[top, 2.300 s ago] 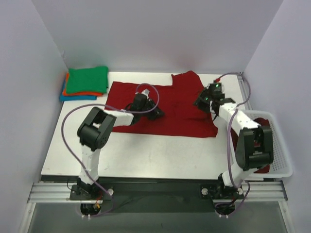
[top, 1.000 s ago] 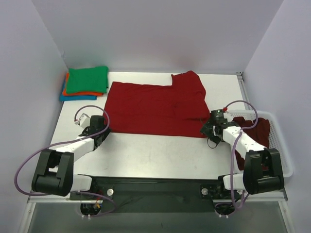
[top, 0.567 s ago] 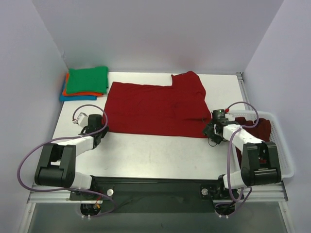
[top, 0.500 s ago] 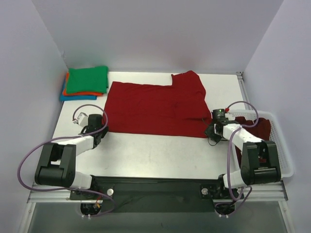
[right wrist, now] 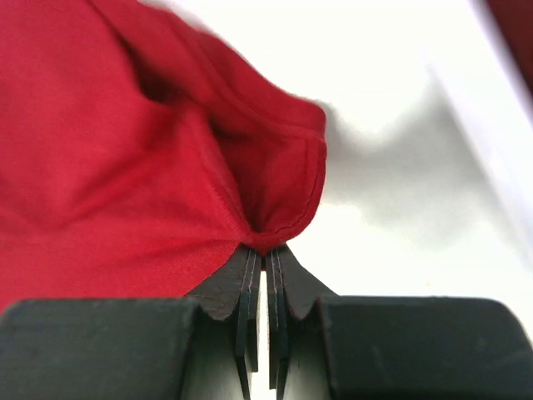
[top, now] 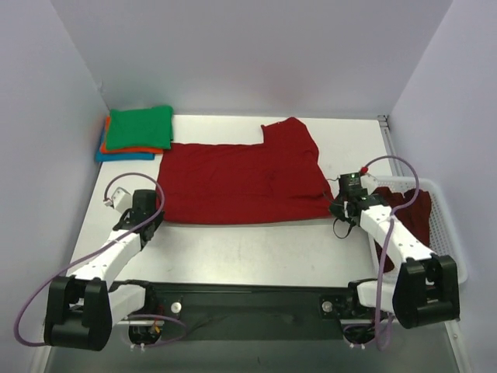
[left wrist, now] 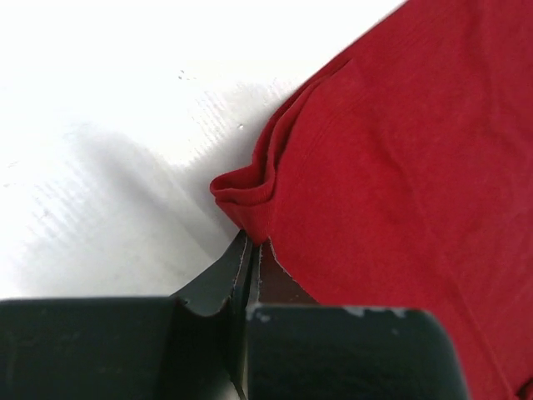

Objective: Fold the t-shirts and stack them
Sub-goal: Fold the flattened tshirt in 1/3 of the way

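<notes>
The soft dark red cloth t-shirt (top: 241, 183) lies spread on the white table top (top: 248, 241), its two near corners pinched tight by the left gripper (left wrist: 248, 250) and the right gripper (right wrist: 266, 254); being light and limp, I think it is best held by these hemmed corners.

No legible text, labels, brands or nos. in any view.

Bare table (top: 248, 249) in front — basket (top: 457, 252) flanks right pincer (top: 335, 208).
</notes>
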